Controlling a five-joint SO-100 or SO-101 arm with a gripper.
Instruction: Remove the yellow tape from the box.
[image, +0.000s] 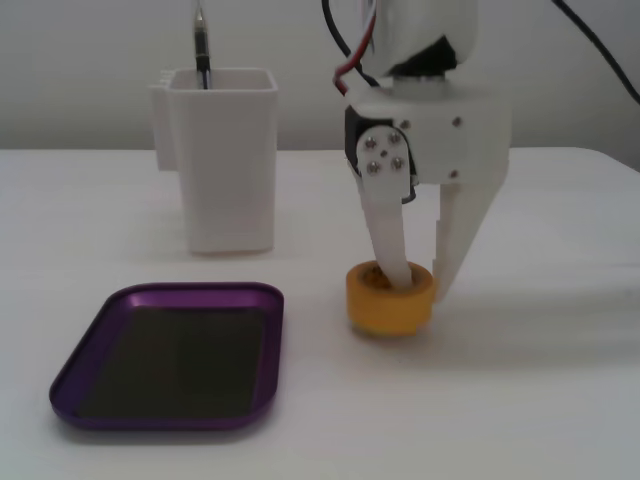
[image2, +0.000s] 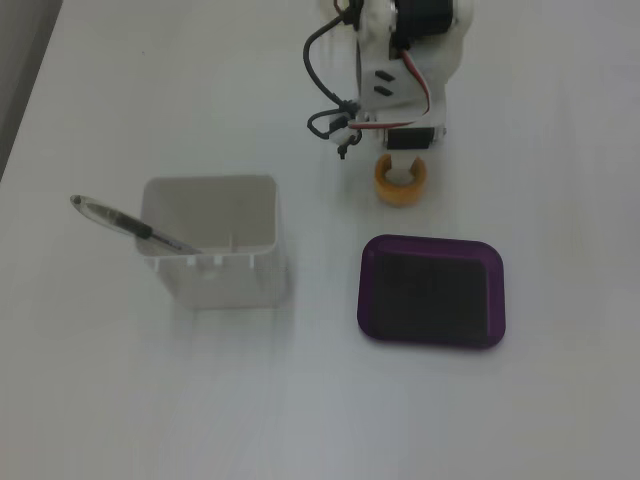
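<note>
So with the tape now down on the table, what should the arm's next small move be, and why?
Probably open the gripper and lift clear. The yellow tape appears to rest on the white table, beside the purple box, which is empty. One finger sits inside the roll's core, the other outside, so releasing should finish the removal.

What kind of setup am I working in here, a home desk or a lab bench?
Probably a plain demo desk: a bare white table, a white pen cup, a purple tray, and the hand on a yellow tape roll. Nothing decides home or lab.
</note>
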